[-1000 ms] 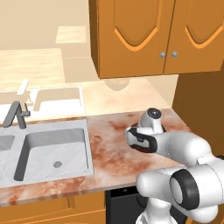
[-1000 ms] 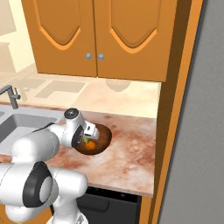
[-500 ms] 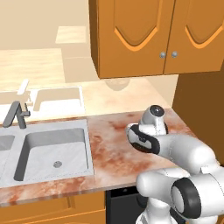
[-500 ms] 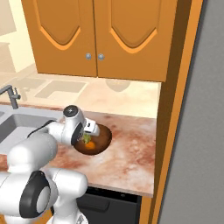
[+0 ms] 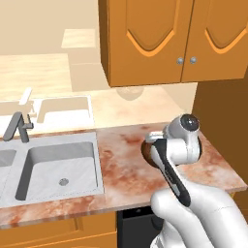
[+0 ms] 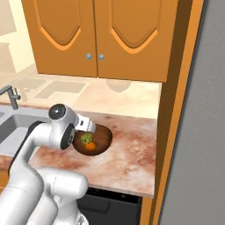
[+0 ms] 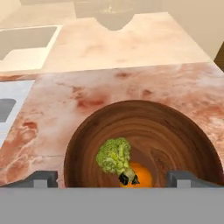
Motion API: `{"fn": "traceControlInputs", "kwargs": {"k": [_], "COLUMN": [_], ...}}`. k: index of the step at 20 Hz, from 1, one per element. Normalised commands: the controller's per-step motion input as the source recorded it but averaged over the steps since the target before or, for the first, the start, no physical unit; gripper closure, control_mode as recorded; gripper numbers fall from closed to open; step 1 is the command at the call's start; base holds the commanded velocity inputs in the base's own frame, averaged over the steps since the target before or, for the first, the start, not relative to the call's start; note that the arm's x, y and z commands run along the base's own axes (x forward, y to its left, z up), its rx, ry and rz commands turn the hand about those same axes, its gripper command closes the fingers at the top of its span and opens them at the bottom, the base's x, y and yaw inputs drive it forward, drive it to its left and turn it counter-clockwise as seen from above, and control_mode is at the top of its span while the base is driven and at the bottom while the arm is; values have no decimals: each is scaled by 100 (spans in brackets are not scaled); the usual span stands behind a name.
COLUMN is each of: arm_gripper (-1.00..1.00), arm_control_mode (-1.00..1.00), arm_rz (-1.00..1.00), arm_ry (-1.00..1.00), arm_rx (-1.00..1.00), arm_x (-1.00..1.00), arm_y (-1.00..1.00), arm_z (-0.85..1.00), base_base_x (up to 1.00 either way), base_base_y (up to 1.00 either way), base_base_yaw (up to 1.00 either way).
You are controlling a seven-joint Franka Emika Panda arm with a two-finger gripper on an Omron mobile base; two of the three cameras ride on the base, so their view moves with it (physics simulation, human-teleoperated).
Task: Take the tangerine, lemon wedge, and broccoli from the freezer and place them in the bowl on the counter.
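The claw [image 7: 112, 178] hangs just over the near side of the bowl [image 7: 175, 131], its two tips spread wide apart at either edge of the hand view and gripping nothing. Between them, inside the bowl, lie the broccoli [image 7: 113, 155] and the tangerine [image 7: 139, 175], touching; the broccoli's dark stem end rests against the orange fruit. The right base view shows the same pair, green above orange, in the bowl on the marbled bench [image 6: 132, 154] near the cupboard side, well apart from the sink [image 5: 58, 167].

No lemon wedge can be made out in the bowl. A pale piece could be hidden under the broccoli or below the bottom edge of the hand view, but on what shows, two of three items are in and the wedge is probably left to fetch. The freezer's inside is out of sight; only the flat grey surface at the right edge of the right base view may be part of it.

The step in hand looks like the release of the broccoli, and it seems complete. To finish it well, lift straight up along the claw's own axis before swinging away, so neither tip drags the rim and tips the shallow bowl. Keep the tips apart on the way up; closing early could catch the floret. The broccoli leans on the round tangerine, so a knock to the bowl might roll either one, though the walls should hold them
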Motion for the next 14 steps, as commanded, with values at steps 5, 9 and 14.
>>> {"fn": "traceControlInputs", "kwargs": {"k": [5,9,14], "arm_gripper": [-100,-100,-100], "arm_control_mode": [-100,-100,-100], "arm_rz": [-1,0,0], "arm_ry": [-7,0,7], "arm_rx": [0,0,0], "arm_x": [-87,-81,-100], "arm_y": [0,-6,-13], "arm_z": [85,95,87], "base_base_x": [0,0,0], "base_base_y": [0,0,0], "base_base_yaw": [0,0,0]}}
